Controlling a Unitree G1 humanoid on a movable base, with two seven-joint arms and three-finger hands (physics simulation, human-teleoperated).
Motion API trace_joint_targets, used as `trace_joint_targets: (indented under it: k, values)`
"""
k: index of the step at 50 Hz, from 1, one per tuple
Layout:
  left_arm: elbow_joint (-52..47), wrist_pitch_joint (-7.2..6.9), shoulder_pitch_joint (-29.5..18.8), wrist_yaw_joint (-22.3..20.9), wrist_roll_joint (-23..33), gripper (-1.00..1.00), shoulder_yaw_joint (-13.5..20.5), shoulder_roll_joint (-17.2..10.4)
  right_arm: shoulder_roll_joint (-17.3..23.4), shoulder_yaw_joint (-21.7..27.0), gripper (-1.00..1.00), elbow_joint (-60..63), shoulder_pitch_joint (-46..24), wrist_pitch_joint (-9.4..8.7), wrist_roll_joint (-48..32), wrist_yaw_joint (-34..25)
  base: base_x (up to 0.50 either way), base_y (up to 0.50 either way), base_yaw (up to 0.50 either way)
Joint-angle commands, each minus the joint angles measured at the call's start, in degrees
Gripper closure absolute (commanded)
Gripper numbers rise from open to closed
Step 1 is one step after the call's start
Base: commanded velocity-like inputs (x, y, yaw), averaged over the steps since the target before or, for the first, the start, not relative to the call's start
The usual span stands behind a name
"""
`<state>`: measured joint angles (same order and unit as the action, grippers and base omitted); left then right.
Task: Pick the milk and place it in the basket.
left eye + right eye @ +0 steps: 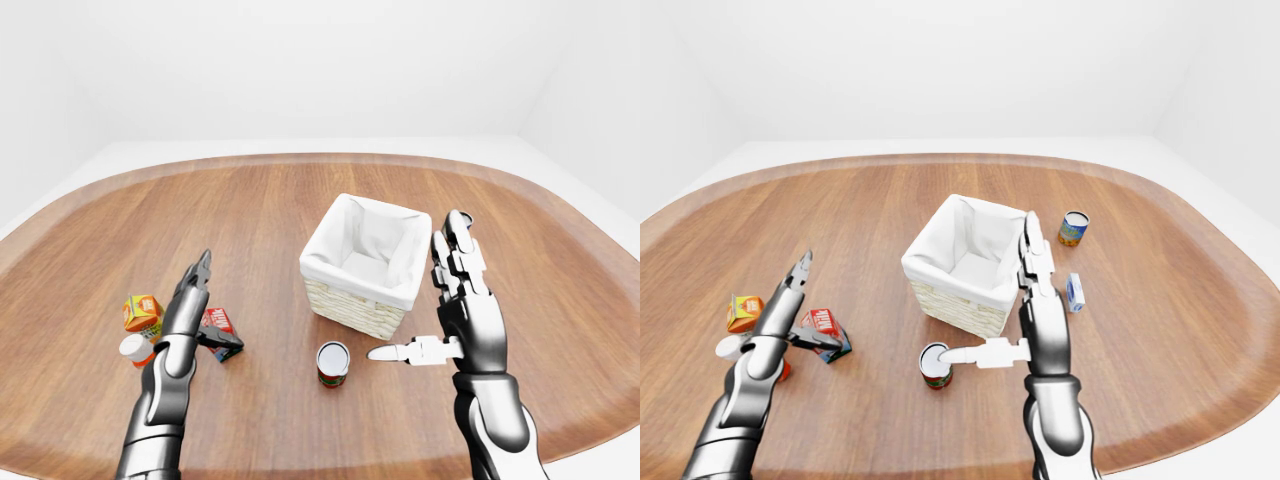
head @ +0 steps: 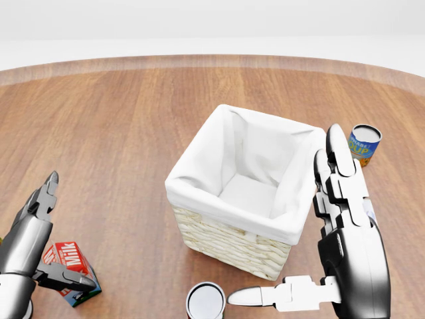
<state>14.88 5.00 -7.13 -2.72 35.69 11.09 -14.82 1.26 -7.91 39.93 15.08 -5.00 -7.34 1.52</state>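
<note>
Currently the milk (image 2: 70,264) lies tipped on the wooden table (image 2: 119,119), lower left of the head view, well left of the basket (image 2: 242,189). Left hand (image 2: 33,246) is spread above it, thumb across the carton, gripping nothing. Right hand (image 2: 332,246) is open and empty beside the basket, thumb pointing at a can (image 2: 205,301).

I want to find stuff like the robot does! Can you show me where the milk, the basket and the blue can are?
milk (image 2: 68,255): head view, on the carton's red printed face.
basket (image 2: 222,240): head view, on its woven side wall.
blue can (image 1: 1073,229): right-eye view, on the can's label side.
</note>
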Motion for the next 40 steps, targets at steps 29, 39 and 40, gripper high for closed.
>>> trace_joint_targets:
  k: [29, 39, 40]
  values:
    - [38.76, 0.00, -15.10, 11.07, -3.71, -1.00, -4.88, -5.79, 0.07, -0.39, -1.00, 0.03, 0.02, 0.00, -0.14, 0.30, 0.00, 0.00, 0.00]
    - [41.92, 0.00, -16.19, 11.90, -3.83, -1.00, -5.59, -5.89, 0.10, -0.29, -1.00, 0.34, 0.15, 0.00, 0.10, 0.21, 0.00, 0.00, 0.00]
    - [43.08, 0.00, -16.71, 12.13, -3.85, -1.00, -5.72, -5.92, 0.10, -0.29, -1.00, 0.35, 0.18, 0.00, 0.07, 0.22, 0.00, 0.00, 0.00]
